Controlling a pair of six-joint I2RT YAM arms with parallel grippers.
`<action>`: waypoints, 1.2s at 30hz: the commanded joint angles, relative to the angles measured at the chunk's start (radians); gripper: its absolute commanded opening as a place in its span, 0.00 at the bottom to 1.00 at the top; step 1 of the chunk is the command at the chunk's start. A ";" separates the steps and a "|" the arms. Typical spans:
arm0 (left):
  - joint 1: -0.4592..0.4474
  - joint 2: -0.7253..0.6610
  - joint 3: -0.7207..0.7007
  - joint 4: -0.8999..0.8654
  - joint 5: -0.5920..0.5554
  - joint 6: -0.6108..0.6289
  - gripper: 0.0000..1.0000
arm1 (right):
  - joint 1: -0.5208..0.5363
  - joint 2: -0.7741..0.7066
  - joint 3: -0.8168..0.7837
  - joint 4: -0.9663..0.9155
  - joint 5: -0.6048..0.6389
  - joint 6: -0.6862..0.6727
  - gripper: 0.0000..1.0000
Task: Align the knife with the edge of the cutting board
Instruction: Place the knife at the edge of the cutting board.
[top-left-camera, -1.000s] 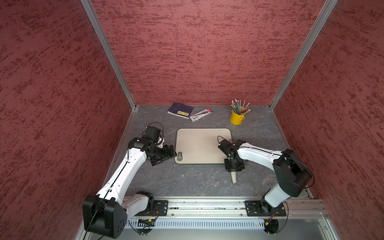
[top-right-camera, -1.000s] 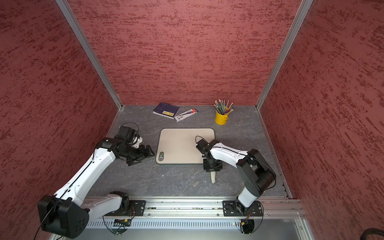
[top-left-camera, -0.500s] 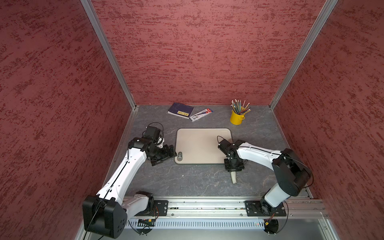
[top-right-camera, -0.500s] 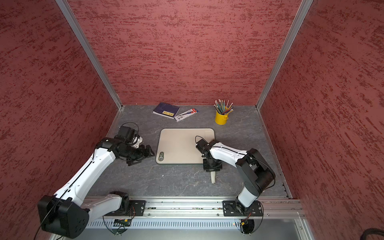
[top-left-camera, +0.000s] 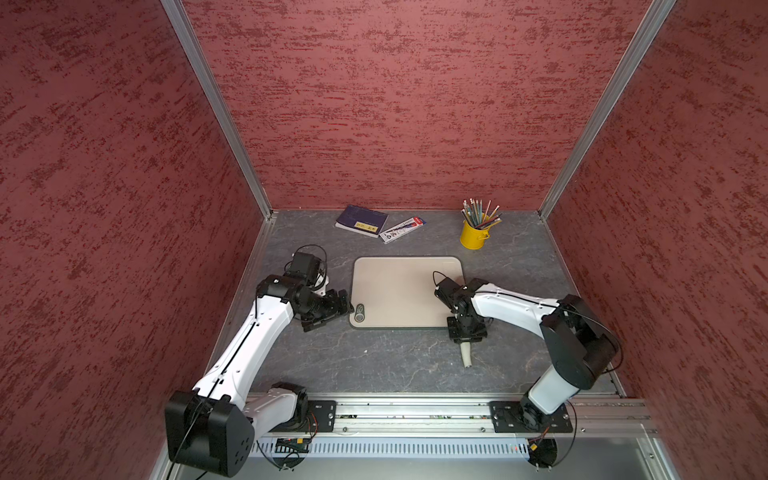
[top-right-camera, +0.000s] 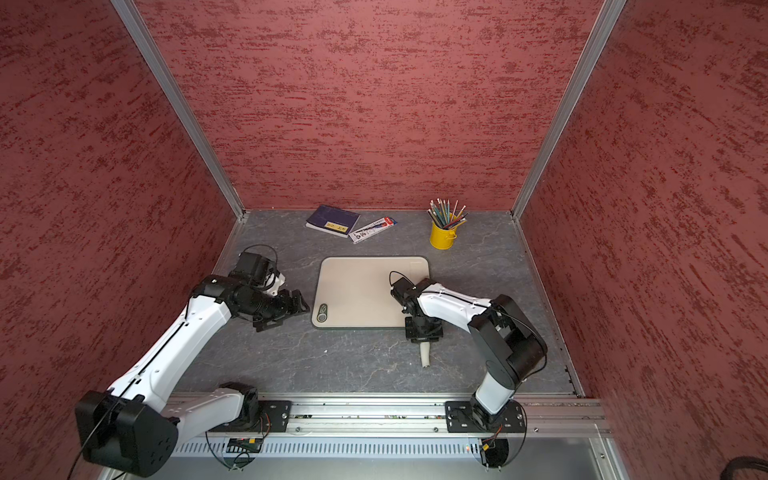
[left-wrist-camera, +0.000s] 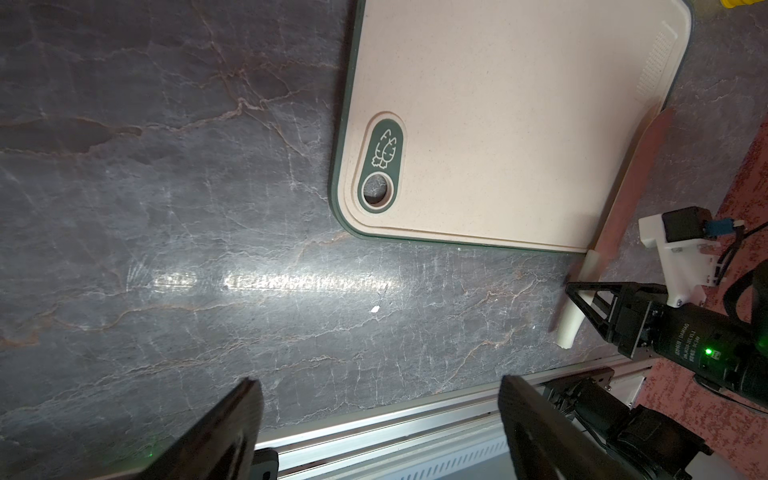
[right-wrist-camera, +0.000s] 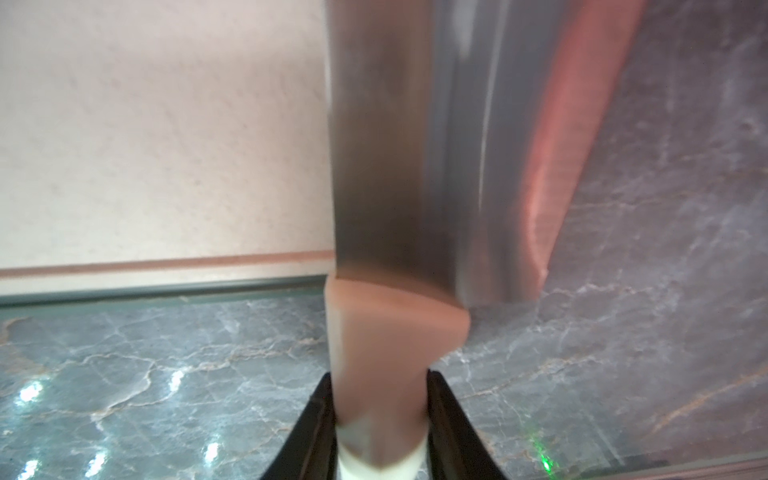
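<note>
In both top views: a narrow, tight grip by the right claw (top-left-camera: 466, 337) (top-right-camera: 423, 337) on the pale handle of the knife (top-left-camera: 466, 356) (top-right-camera: 424, 356), just off the near right corner of the cutting board (top-left-camera: 395, 291) (top-right-camera: 357, 291). Visible there only the handle's butt, poking out behind the claw toward the rail (top-left-camera: 415, 419); blade hidden beneath the right arm (top-left-camera: 511, 307). On the other side, the left claw (top-left-camera: 334, 313) (top-right-camera: 289, 313), spread wide and empty above the tabletop (top-left-camera: 374, 365), with the board's badge corner close ahead of it. Far beyond both claws, by the back wall: a dark-blue booklet (top-left-camera: 360, 220), a flat packet (top-left-camera: 402, 228) beside it, a yellow cup of pencils (top-left-camera: 473, 237).

From the left wrist: bare tabletop between the wide-set fingers (left-wrist-camera: 224, 432) of the left claw. Ahead of it and apart, the board with its green badge (left-wrist-camera: 382, 162). Across the board from this claw, the blade of the knife (left-wrist-camera: 631, 174) lying lengthwise hard against the short side's rim, handle running on past the corner into the right claw (left-wrist-camera: 577, 299).

From the right wrist, blurred: handle pinched between both fingers (right-wrist-camera: 451, 432), blade reaching straight ahead of the claw and covering the board's side edge. Beige board on one flank of the blade, grey tabletop on the other. Board's near long edge crossing just ahead of the fingertips, about where handle meets blade. Impossible to tell whether flat or lifted.
</note>
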 joint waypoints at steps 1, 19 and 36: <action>-0.004 -0.007 -0.005 0.003 -0.002 0.011 0.93 | -0.002 0.018 0.032 0.007 -0.015 0.003 0.12; -0.005 -0.007 -0.005 0.002 -0.001 0.012 0.93 | -0.001 0.021 0.033 0.008 -0.023 0.019 0.20; -0.004 -0.007 -0.006 0.004 0.000 0.013 0.94 | -0.001 0.015 0.025 0.006 -0.028 0.016 0.26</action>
